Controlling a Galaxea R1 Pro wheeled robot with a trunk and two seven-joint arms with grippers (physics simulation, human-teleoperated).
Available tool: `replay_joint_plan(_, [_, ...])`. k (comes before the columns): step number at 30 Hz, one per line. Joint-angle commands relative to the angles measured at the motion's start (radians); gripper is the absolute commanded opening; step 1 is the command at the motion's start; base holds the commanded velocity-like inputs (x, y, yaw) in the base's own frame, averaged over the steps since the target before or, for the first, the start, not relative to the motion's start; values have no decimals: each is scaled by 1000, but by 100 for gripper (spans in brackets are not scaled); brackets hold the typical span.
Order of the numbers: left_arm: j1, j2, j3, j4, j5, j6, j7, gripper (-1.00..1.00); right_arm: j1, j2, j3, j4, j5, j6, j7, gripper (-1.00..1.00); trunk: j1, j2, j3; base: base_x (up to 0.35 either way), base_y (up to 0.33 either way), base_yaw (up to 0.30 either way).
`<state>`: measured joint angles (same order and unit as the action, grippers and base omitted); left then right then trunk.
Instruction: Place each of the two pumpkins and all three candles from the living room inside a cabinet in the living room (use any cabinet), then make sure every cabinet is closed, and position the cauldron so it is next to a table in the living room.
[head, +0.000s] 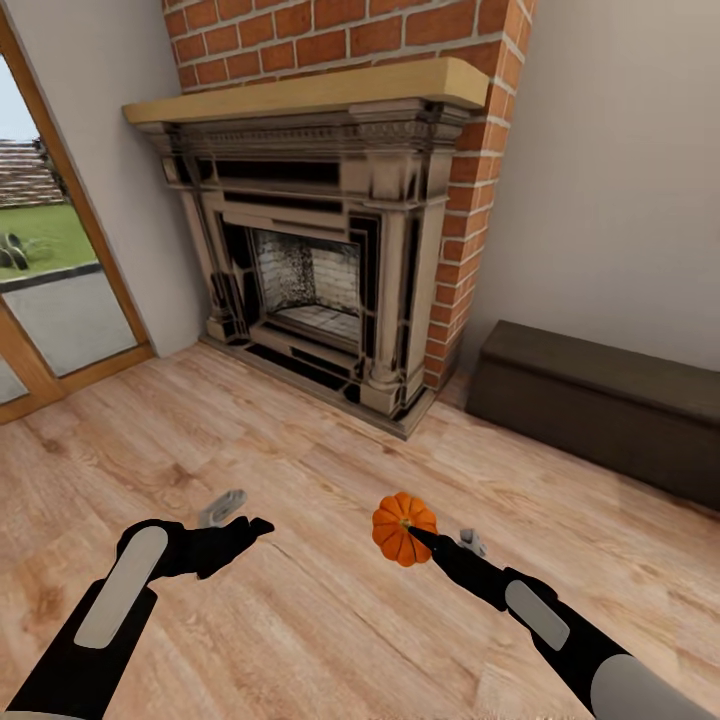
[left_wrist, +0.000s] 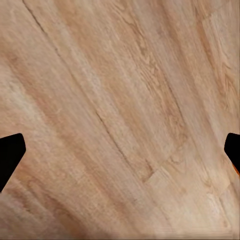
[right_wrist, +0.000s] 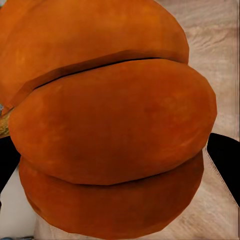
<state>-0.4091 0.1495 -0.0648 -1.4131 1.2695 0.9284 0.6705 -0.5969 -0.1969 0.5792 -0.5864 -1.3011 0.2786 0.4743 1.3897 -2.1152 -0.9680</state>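
the right gripper (head: 418, 535) is clamped on a pumpkin (head: 403, 527), held above the wood floor (head: 300, 600) in front of the fireplace (head: 310, 280), and its orange ribs crowd the right wrist view (right_wrist: 110, 125). the left gripper (head: 240, 528) hangs over bare floor with its fingers (left_wrist: 10, 155) apart. the cabinet (head: 600, 400) stands shut against the wall to the right.
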Motion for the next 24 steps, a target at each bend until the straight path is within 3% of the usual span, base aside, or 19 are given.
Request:
replay_joint_plan(1, [0,1,-1,-2,10,0,10,100,-1,-1,5,0,-11,2,0,-100,0,0,-2,0,0,-216])
replay_joint_plan(7, [0,1,-2,-3,10,0,11,100,-1,-1,5,0,-11,2,0,-100,0,0,-7,0,0,-214])
replay_joint_plan(16, [0,2,-5,-3,10,0,11,100,-1,-1,4,-1,-12,-4,0,-100,0,0,-9,12,0,-68])
replay_joint_plan(24, [0,2,-9,-3,10,0,11,100,-1,-1,4,0,-12,-4,0,-100,0,0,-9,249,-90,-265])
